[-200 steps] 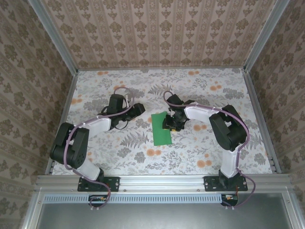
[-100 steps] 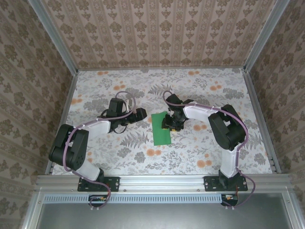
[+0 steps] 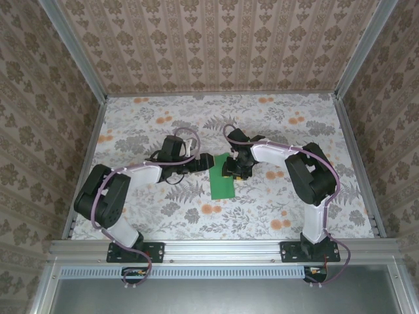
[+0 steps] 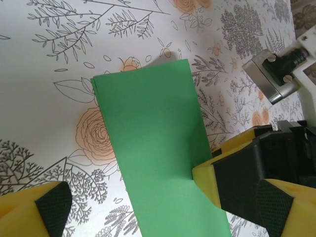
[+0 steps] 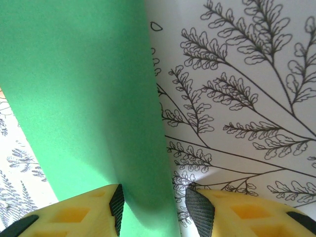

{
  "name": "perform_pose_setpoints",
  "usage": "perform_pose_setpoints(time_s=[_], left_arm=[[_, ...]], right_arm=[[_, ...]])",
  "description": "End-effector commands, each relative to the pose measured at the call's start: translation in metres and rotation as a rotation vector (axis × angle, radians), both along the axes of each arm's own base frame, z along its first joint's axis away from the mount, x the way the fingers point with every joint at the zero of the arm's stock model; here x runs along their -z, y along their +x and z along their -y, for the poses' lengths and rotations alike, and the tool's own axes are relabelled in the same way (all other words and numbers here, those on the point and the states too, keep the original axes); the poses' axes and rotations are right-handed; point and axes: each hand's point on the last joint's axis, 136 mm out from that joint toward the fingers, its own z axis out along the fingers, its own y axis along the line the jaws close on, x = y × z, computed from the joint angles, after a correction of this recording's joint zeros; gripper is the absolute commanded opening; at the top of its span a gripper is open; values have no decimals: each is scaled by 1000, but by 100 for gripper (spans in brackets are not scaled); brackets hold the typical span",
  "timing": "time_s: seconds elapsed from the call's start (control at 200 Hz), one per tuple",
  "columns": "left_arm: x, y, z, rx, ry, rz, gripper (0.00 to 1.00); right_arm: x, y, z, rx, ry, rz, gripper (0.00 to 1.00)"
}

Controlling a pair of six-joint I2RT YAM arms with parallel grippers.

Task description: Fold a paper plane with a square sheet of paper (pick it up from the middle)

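The green square sheet of paper (image 3: pixel 222 181) lies flat on the flowered table, folded into a narrow rectangle (image 4: pixel 153 148), not a paper plane. My right gripper (image 3: pixel 233 171) stands over its right long edge. Its jaws are partly open and straddle that edge (image 5: pixel 158 212): the left pad (image 5: pixel 117 207) is over the paper and the right pad (image 5: pixel 200 212) over the table. My left gripper (image 3: pixel 205 162) is wide open at the sheet's upper left edge. One finger (image 4: pixel 49 210) is on each side of the paper, and the right gripper's yellow finger (image 4: pixel 207 180) touches the sheet in front of it.
The patterned tabletop (image 3: pixel 275 124) is walled at the back and both sides by patterned panels with metal rails (image 3: pixel 353 157). The two arms meet at the table's middle, close to each other.
My left arm has swung right to the paper and its jaws have opened wide. The right gripper has stayed on the sheet's right edge. The paper has not shifted.
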Motion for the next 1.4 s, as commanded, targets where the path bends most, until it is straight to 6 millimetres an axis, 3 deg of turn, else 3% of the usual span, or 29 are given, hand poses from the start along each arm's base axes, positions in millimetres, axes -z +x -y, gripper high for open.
perform_pose_setpoints(time_s=[0.0, 0.495, 0.87, 1.395], left_arm=[[-8, 7, 14, 15, -61, -6, 95], [5, 6, 29, 45, -74, -92, 61], [18, 0, 42, 90, -66, -137, 43], [35, -9, 49, 127, -57, -207, 34]], right_arm=[[76, -43, 55, -20, -272, -162, 48], [79, -44, 56, -32, -280, -171, 49], [82, -45, 57, -17, -286, -182, 48], [85, -45, 58, -32, -292, -184, 48]])
